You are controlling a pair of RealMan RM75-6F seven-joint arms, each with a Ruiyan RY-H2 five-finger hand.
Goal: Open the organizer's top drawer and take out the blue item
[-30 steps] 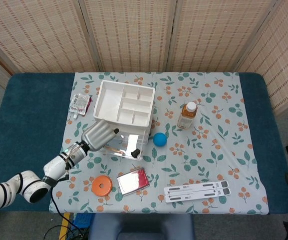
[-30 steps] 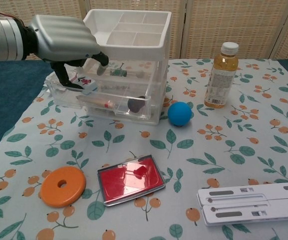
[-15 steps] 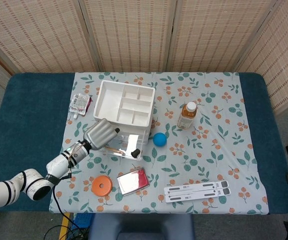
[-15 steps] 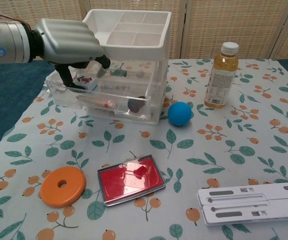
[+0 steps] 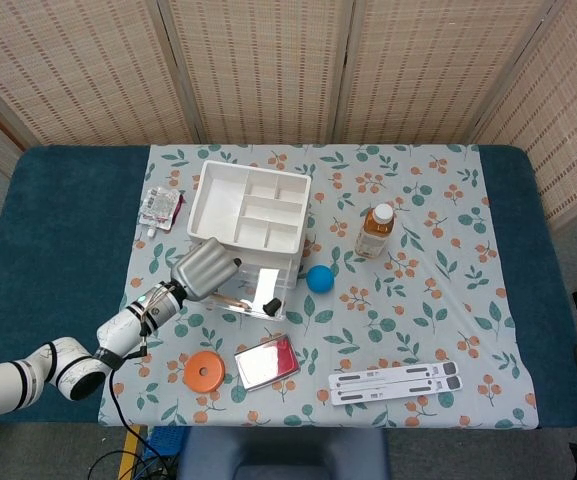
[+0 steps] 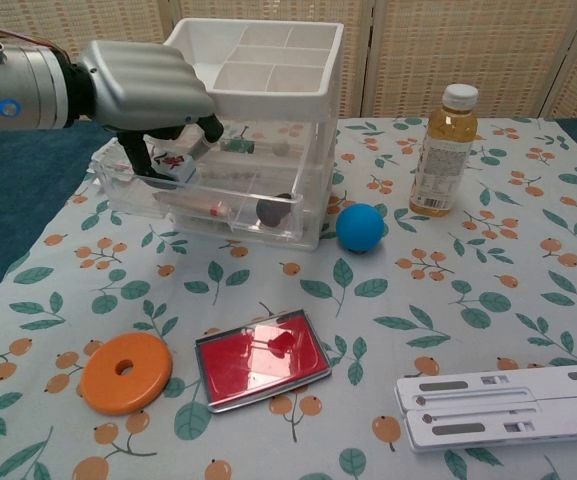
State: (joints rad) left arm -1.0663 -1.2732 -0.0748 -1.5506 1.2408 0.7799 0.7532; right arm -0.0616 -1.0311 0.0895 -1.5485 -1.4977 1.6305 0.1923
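Blue ball (image 6: 360, 227) sat on the table (image 5: 58, 210) just right of the clear organizer (image 6: 258, 120), outside it. Top drawer (image 6: 158, 180) stuck out partway. Left robot hand (image 6: 148, 85) hung over the drawer, fingers (image 6: 208, 125) curled down into it; whether they held anything couldn't be told. Right robot hand not visible.

blue ball (image 6: 360, 227), orange disc (image 6: 126, 372), white organizer (image 6: 258, 60)

one organizer (image 6: 258, 120), one blue ball (image 6: 360, 227), one bottle (image 6: 441, 150), one orange disc (image 6: 126, 373), one red case (image 6: 262, 358).
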